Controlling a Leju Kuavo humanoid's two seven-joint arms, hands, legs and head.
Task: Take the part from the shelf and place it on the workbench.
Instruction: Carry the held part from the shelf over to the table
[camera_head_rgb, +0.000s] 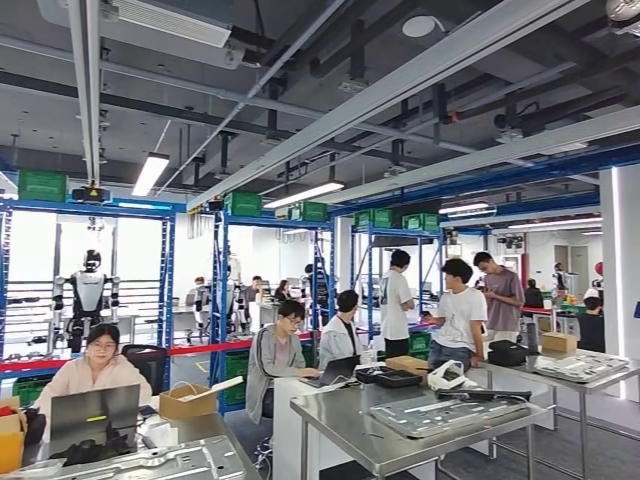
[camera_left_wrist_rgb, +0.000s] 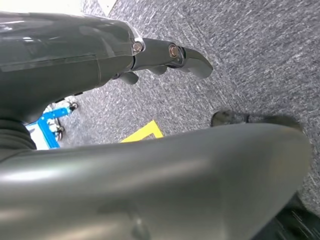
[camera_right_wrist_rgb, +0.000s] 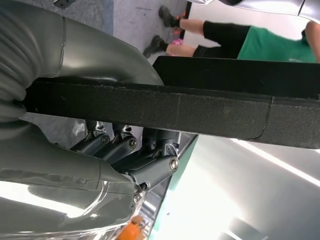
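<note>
The right hand (camera_right_wrist_rgb: 124, 150) grips a flat black part (camera_right_wrist_rgb: 196, 107), fingers curled beneath it. The left hand (camera_left_wrist_rgb: 166, 55) hangs over grey carpet (camera_left_wrist_rgb: 256, 55), fingers extended, holding nothing. No writing is readable anywhere.

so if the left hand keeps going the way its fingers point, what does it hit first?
Probably the grey carpet floor. The left hand hangs with fingers pointing out over bare carpet, holding nothing; no object lies ahead, though depth is unclear.
</note>
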